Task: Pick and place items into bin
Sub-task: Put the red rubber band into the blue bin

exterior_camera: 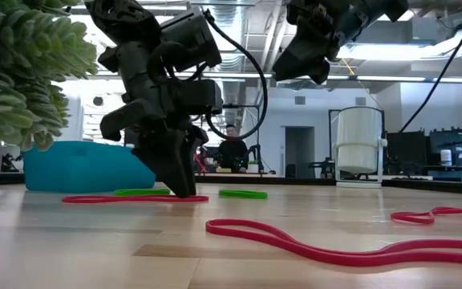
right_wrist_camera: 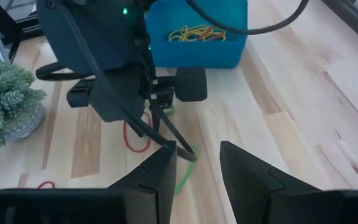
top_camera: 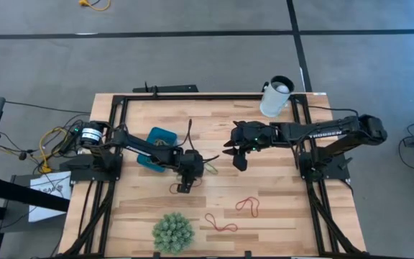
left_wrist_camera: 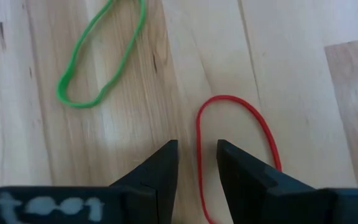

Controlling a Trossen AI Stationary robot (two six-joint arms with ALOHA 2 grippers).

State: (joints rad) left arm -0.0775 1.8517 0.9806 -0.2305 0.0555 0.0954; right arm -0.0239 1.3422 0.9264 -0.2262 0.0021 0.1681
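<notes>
right wrist view: bands [right_wrist_camera: 197, 32] inside bin [right_wrist_camera: 194, 53]

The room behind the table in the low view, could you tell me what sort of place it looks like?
Probably an open lab or workshop. Exposed ducts and strip lights run overhead, a person sits among equipment racks, and the wooden table stands on a smooth grey floor.

You see two arms, each with one gripper: the left gripper [top_camera: 183, 188] and the right gripper [top_camera: 238, 162]. One teal bin [top_camera: 162, 134] lies on the table. Outside the bin you count five loose bands: one red band [left_wrist_camera: 238, 149] between the left gripper's fingers, two green bands [exterior_camera: 243, 193] near the bin, and two more red bands [top_camera: 248, 206] well apart from it. Inside the bin lies a tangle of bands [right_wrist_camera: 197, 33]; you cannot count them.
</notes>
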